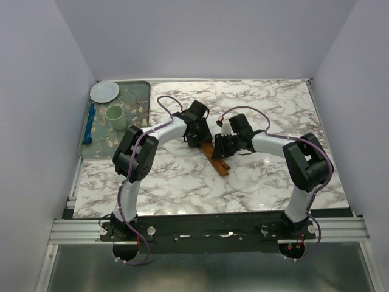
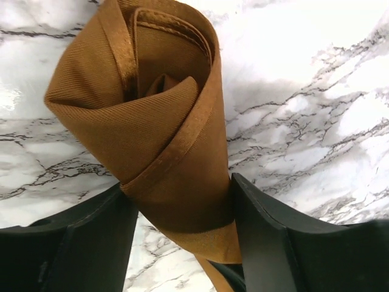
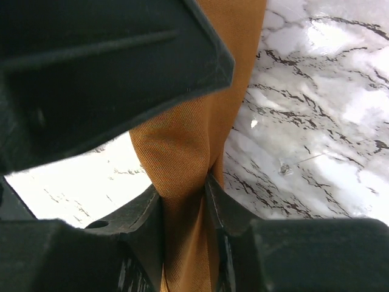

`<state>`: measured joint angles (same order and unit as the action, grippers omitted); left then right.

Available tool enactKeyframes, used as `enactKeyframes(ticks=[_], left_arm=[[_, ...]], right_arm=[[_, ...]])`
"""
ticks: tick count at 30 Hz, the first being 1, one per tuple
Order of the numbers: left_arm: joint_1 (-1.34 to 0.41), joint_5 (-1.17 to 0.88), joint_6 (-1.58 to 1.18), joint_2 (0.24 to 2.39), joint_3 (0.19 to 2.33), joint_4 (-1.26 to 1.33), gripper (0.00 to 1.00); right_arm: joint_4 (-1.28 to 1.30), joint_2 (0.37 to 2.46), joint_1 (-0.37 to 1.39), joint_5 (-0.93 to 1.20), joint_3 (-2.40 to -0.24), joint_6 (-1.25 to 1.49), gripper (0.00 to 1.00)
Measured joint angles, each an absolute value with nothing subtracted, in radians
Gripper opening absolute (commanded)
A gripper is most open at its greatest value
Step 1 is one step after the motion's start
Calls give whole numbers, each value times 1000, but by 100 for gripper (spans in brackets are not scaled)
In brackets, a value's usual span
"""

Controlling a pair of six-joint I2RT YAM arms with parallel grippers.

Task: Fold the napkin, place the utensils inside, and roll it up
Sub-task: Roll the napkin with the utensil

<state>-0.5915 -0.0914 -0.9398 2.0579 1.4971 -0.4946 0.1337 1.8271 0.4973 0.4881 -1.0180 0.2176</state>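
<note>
The rust-orange napkin [image 1: 219, 165] lies rolled into a narrow bundle at the middle of the marble table. Both grippers meet over it. In the left wrist view the napkin [image 2: 152, 109] shows its spiral end, and my left gripper [image 2: 176, 190] is closing both fingers on the sides of the roll. My right gripper [image 3: 182, 187] is shut on a thinner part of the napkin [image 3: 182, 146], pinching the cloth flat. From above, the left gripper [image 1: 199, 139] sits just behind the right gripper [image 1: 220, 148]. A blue utensil is in view.
A greenish tray [image 1: 138, 100] stands at the back left, holding a white plate [image 1: 104, 91], a pale green cup [image 1: 115, 117] and a blue utensil [image 1: 90, 125]. The left arm's black fingers [image 3: 91, 67] fill the top of the right wrist view.
</note>
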Motion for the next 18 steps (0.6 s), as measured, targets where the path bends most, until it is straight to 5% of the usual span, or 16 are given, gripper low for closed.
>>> enactKeyframes(ticks=[7,18], left_arm=[[-591,-66,-946,2067,1498,-480,48],[-591,-59,-946,2080,1511,-460,43]], right_arm=[[113,1825,497,525,-1011,258,65],[169,1714,497,466,-962,252,76]])
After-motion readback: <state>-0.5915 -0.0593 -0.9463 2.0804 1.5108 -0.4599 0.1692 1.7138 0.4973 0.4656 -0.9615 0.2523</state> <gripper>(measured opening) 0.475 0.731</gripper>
